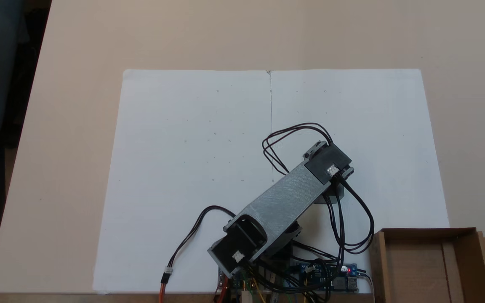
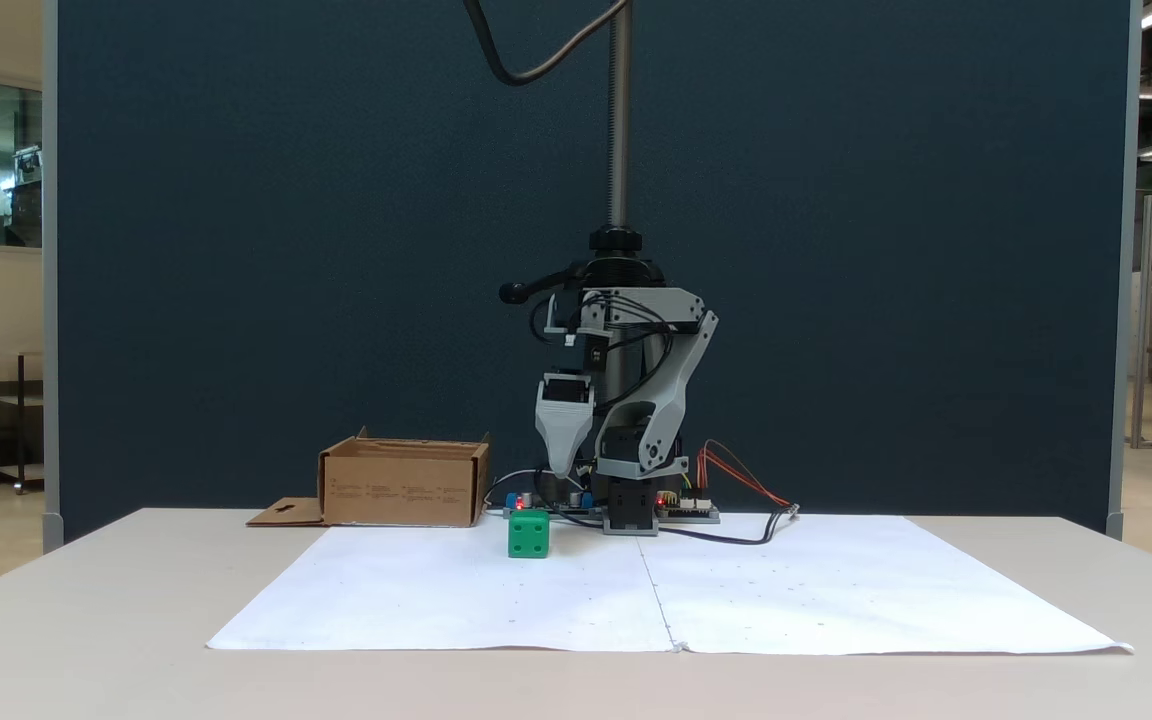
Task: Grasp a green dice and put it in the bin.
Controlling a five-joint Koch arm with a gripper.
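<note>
Tool (image 2: 561, 462) points down just above the green dice (image 2: 528, 533), jaws overlapping so can't tell if parted or closed. Dice: small bright green cube, dark round pips on front face, resting on white paper (image 2: 656, 590) atop the surface (image 2: 86, 620). Cardboard bin (image 2: 404, 486) beside, well apart.

Dark blue partition (image 2: 886, 250), beige table (image 2: 86, 620)
</note>
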